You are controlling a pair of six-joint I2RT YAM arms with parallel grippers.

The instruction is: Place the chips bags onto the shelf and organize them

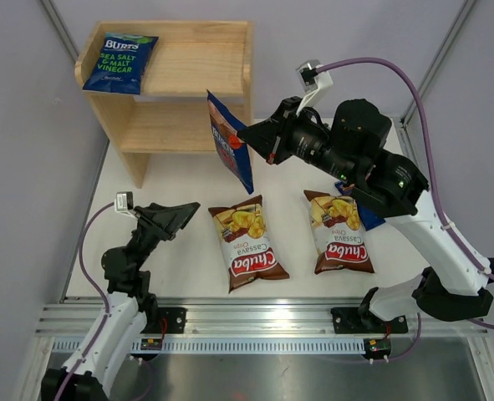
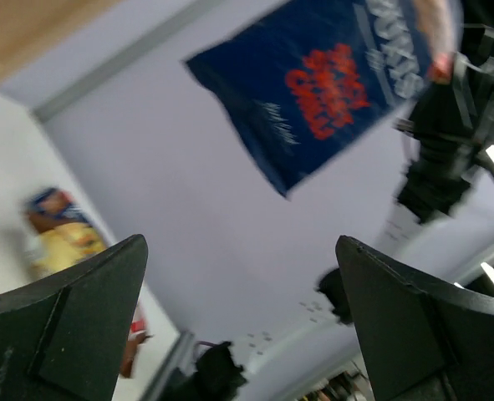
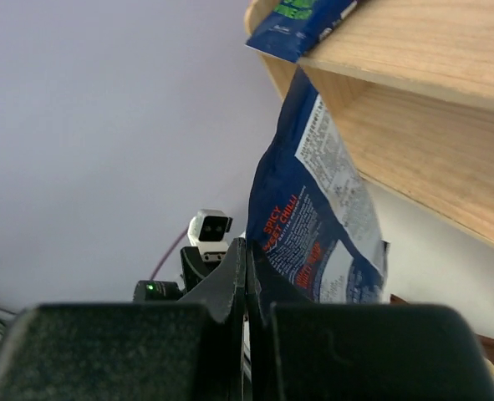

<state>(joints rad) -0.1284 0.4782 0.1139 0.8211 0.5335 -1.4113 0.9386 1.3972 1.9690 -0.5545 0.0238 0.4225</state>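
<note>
1. Nearest the arm bases, the left gripper hangs over the left side of the white table, its jaws spread wide with nothing between them.
2. Two Chuba bags lie flat and face up on the table, side by side but apart: one at centre, the other to its right.
3. A blue bag shows only as a strip under the right arm, just behind the right-hand Chuba bag; its label cannot be read.
4. Further back, the right gripper has its jaws pressed together on the edge of a red-label Burts bag. The bag hangs in the air, clear of the table, just in front of the right end of the shelf.
5. Farthest away, the wooden shelf stands at the back left of the table. A green-text Burts bag lies on the left of its top tier, one corner jutting over the front edge.
</note>
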